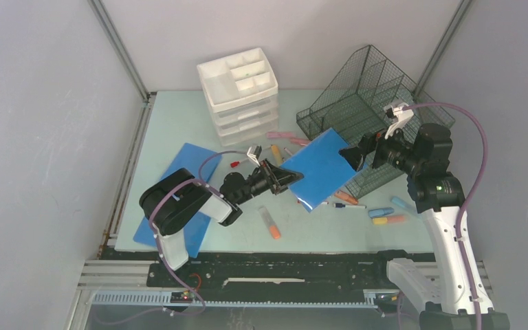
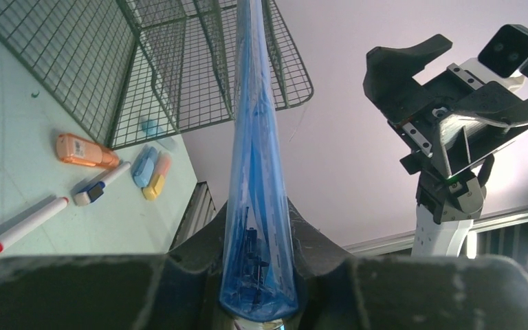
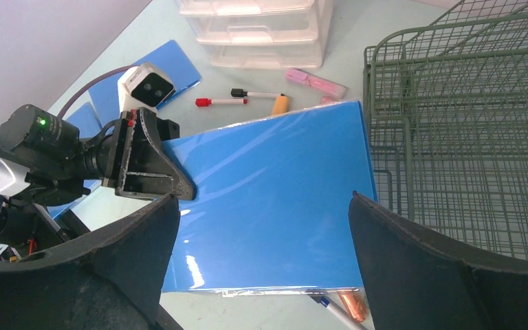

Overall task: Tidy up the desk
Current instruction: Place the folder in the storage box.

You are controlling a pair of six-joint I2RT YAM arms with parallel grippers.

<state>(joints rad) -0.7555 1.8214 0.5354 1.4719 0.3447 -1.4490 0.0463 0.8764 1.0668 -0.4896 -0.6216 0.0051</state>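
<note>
From the top camera I see the desk [image 1: 179,124] lying mint-green between grey walls, with a white drawer unit [image 1: 240,89] at its far edge and a wire-mesh tray [image 1: 364,96] tilted at the far right. My left gripper [image 1: 285,175] is clamped on one corner of a blue folder [image 1: 323,168], holding it up over the middle of the desk. My right gripper [image 1: 354,157] hangs just beside the folder's opposite edge with its jaws spread wide, gripping nothing. A second blue folder [image 1: 179,179] lies flat under the left arm. An orange marker [image 1: 270,223] and some highlighters [image 1: 388,216] are scattered near the front.

On the left wrist camera the folder runs edge-on, pinched between both fingers. A red-capped marker [image 2: 14,234] rests on the desk below.

On the right wrist camera the folder's broad face fills the space ahead of my parted fingers [image 3: 419,261]. The desk shows beyond it, around the drawer unit.
</note>
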